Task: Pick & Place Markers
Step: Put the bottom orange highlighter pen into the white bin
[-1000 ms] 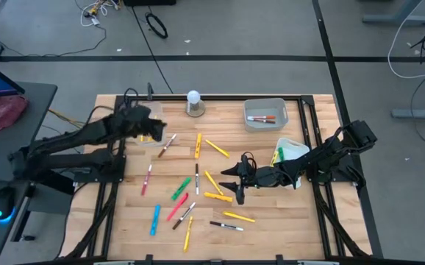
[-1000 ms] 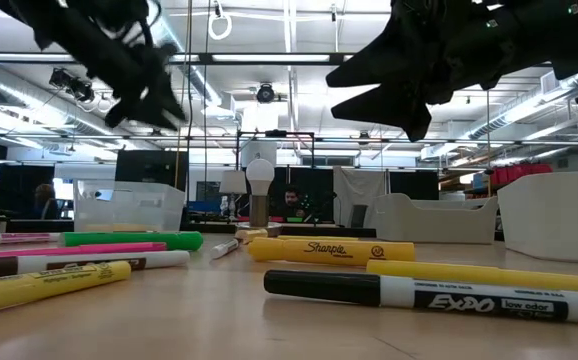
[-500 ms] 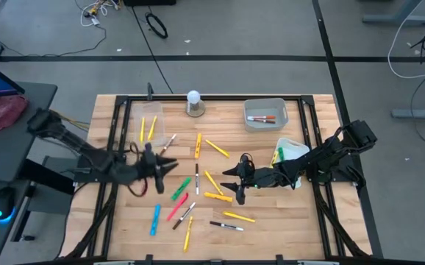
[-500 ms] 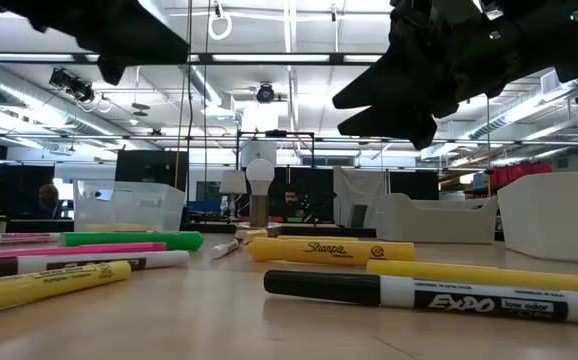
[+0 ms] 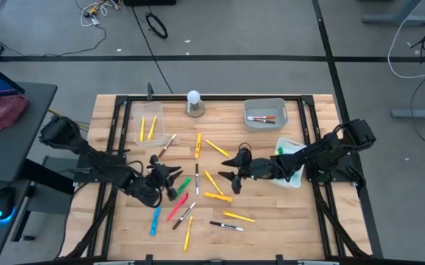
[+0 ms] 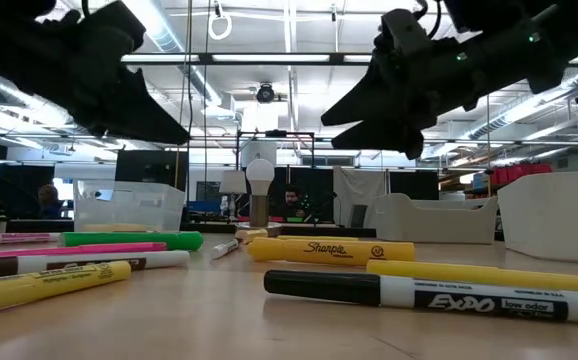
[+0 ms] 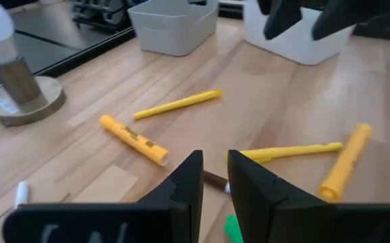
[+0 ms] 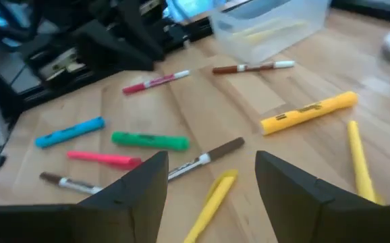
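With the markers [image 5: 195, 179] lying scattered mid-table, the left gripper [image 5: 170, 175] is hovering nearly clenched and empty beside the green marker [image 5: 181, 189], and the right gripper [image 5: 233, 168] is hanging released, risking collision because both are crowding one cluster

High: we look straight down on the whole surface [image 5: 271, 221].
Low: level across it.
Wrists: close; both share the scattered markers [image 5: 198, 184].

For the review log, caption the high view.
Both grippers, left and right, hover over scattered markers on the table.
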Controlling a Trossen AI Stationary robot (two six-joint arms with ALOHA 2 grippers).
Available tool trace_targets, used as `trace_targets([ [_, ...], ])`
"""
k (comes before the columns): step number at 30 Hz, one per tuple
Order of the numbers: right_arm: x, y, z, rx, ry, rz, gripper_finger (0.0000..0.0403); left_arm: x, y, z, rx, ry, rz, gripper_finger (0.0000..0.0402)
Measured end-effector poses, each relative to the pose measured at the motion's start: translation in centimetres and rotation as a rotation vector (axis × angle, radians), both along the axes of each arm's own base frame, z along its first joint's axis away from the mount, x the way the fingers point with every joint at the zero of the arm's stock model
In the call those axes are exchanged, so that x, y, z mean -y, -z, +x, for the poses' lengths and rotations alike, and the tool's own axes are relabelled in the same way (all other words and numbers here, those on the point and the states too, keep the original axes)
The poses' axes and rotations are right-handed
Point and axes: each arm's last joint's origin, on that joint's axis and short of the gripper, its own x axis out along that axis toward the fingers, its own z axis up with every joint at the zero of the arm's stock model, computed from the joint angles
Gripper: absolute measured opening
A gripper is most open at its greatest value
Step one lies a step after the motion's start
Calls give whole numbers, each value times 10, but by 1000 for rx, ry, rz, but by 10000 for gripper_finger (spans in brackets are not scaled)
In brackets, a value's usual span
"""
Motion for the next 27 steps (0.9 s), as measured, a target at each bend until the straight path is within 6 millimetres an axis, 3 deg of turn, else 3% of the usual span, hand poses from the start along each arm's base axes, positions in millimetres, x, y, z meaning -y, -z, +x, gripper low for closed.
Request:
trace_targets([
  [5, -3, 7, -3, -102, -216, -26, 224, -2, 3, 5, 25, -39, 1, 73],
  [12, -34, 28, -15, -257, -418, -113, 224, -8, -4, 14, 94, -72, -27, 73],
  [19, -56, 39, -22, -280, -402, -185, 224, -7, -9, 17, 156, -59, -80, 73],
  [27, -59, 45, -20, -264, -358, -188, 224, -6, -10, 18, 167, -38, -104, 73],
])
